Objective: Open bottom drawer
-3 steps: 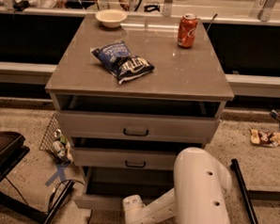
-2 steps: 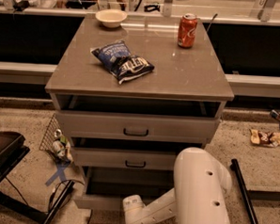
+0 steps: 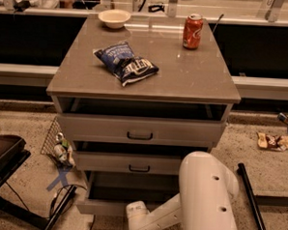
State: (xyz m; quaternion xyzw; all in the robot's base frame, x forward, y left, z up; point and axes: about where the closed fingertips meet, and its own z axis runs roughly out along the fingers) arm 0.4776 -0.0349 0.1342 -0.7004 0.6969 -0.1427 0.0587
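Note:
The grey cabinet [image 3: 144, 78] has three drawers, all pulled out by different amounts. The bottom drawer [image 3: 98, 206] is pulled out farthest; its low grey front sits near the floor and its dark inside [image 3: 130, 186] shows. Its handle is hidden behind my arm. My white arm [image 3: 202, 202] reaches in from the lower right. My gripper is at the end of the wrist [image 3: 139, 218], at the middle of the bottom drawer's front, and the wrist hides it. The middle drawer [image 3: 132, 163] and top drawer [image 3: 139, 130] show their black bar handles.
On the cabinet top lie a blue chip bag [image 3: 126, 63], a red soda can [image 3: 192, 31] and a pale bowl [image 3: 114, 17]. A wire basket with trash [image 3: 59, 144] stands left of the cabinet. A dark chair [image 3: 1, 162] is at far left, and wrappers [image 3: 273, 140] lie on the floor at right.

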